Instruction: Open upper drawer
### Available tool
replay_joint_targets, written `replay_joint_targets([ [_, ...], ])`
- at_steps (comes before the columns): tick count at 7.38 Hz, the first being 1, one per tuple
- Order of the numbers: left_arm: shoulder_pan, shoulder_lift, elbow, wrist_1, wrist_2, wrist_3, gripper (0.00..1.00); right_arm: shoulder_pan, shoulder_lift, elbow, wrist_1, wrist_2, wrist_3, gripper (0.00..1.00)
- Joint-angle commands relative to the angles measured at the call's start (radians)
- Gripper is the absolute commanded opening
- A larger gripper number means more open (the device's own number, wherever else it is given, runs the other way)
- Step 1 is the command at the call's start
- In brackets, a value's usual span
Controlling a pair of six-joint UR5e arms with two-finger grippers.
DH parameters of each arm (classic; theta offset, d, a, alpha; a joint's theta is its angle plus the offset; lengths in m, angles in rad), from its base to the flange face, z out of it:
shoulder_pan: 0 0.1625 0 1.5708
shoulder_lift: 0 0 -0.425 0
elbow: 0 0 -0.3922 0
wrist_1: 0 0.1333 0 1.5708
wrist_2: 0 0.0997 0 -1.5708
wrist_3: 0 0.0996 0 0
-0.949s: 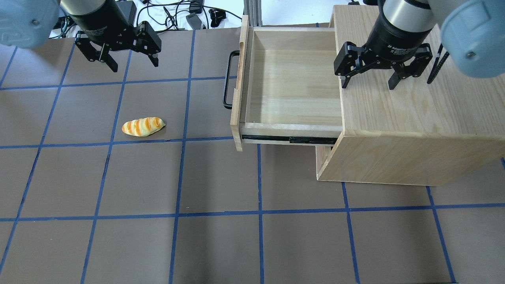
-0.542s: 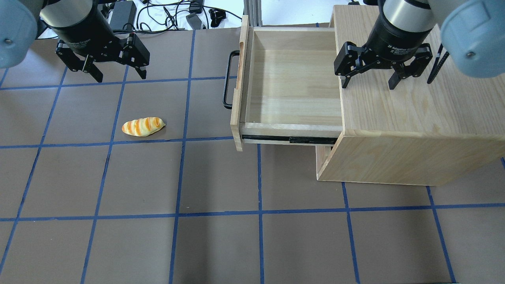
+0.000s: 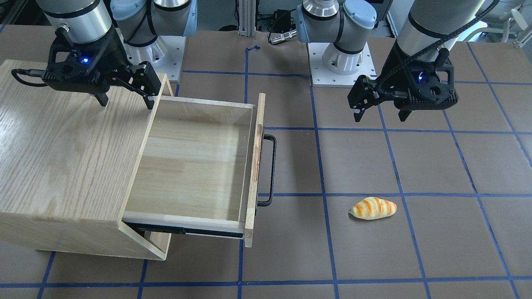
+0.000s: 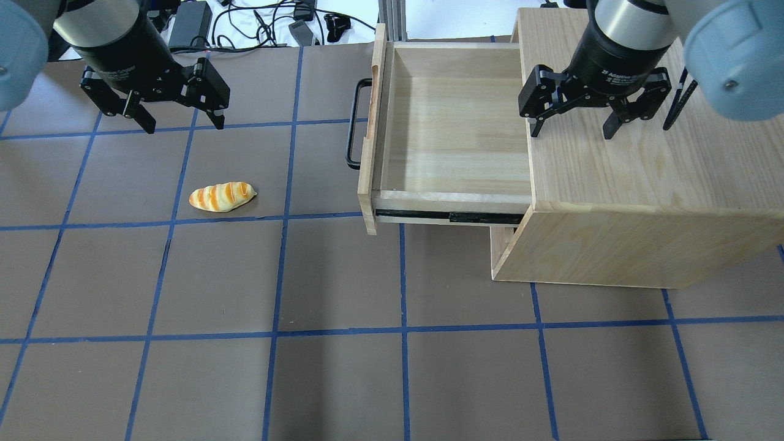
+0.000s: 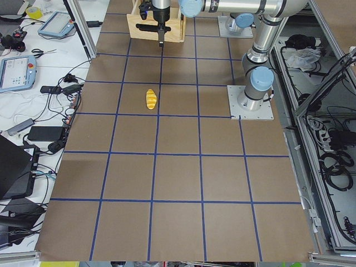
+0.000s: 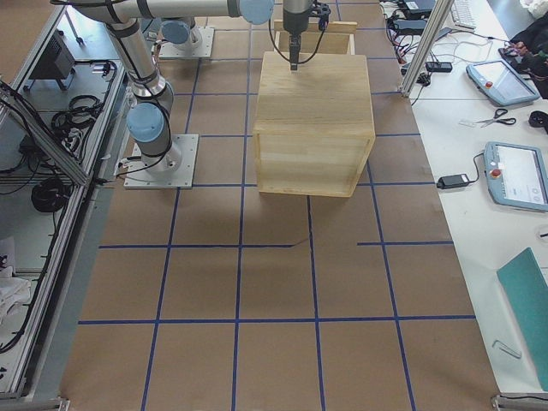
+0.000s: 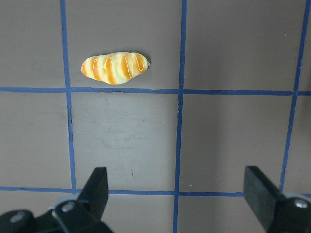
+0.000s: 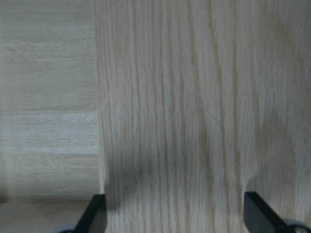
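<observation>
Drawer's out; the upper drawer (image 4: 453,135) stands pulled well clear of the oak cabinet (image 4: 643,165), which sits on the robot's right half of the tabletop (image 4: 392,380), the drawer front facing the left end; inside it's bare wood, nothing stored, and the black slide rail shows along its side; that much travel says the opening is, by my reading, as good as done; the black bar handle (image 4: 352,125) hangs free, nothing on it; the left gripper (image 4: 184,125) is spread wide and empty, up over bare table on the left half, away from the handle; a sensible spot, I'd say, well clear of the handle so nothing nudges the drawer back; below its fingers the wrist view shows a striped bread roll (image 7: 115,67) lying alone, untouched; over on the right, the right gripper (image 4: 571,133) also has its fingers apart, holding nothing, poised over the cabinet top by the edge the drawer leaves from; likely there to steady the box, though whether it touches the wood I cannot tell
</observation>
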Motion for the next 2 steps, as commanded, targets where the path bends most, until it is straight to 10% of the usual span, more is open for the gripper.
replay_joint_targets([
  [1, -0.002, 0.010, -0.024, 0.000, -0.004, 0.000, 1.00, 0.000, 0.000, 0.000, 0.000, -0.001, 0.000, 1.00],
  [2, -0.002, 0.022, -0.050, 0.007, -0.002, 0.000, 1.00, 0.001, 0.000, 0.000, 0.000, 0.001, 0.000, 1.00],
])
